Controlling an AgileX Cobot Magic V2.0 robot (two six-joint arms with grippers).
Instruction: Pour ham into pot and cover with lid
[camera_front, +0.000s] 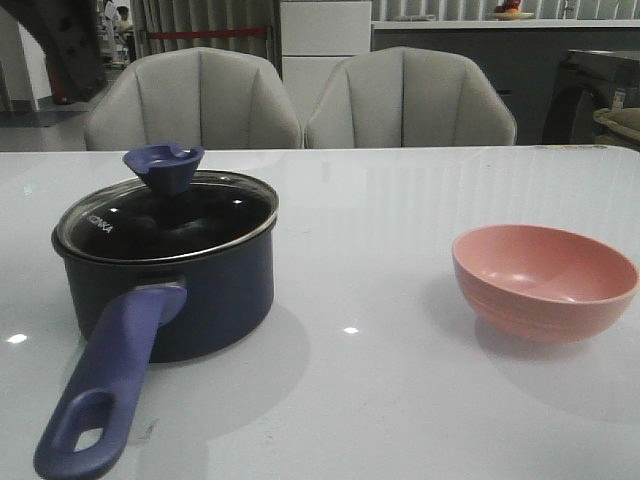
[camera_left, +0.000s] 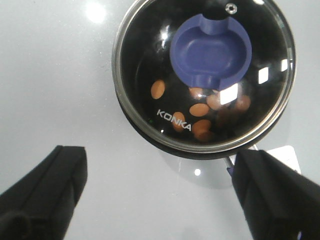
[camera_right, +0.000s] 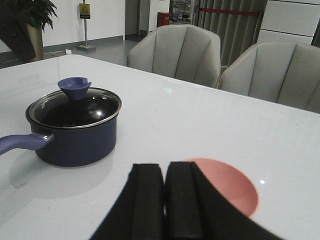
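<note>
The dark navy pot (camera_front: 190, 290) stands at the left of the table, its purple-blue handle (camera_front: 105, 385) pointing toward me. The glass lid (camera_front: 165, 215) with the blue-purple knob (camera_front: 165, 168) sits on it. In the left wrist view several orange ham pieces (camera_left: 200, 110) lie inside the pot under the lid (camera_left: 150, 50). My left gripper (camera_left: 160, 195) is open and empty, above the table beside the pot. My right gripper (camera_right: 165, 200) is shut and empty, above the near side of the pink bowl (camera_right: 235, 185). The pot also shows in the right wrist view (camera_right: 75, 137). The left gripper shows at the top left in the front view.
The empty pink bowl (camera_front: 545, 280) stands at the right of the white table (camera_front: 360, 240). Two grey chairs (camera_front: 300, 100) stand behind the table's far edge.
</note>
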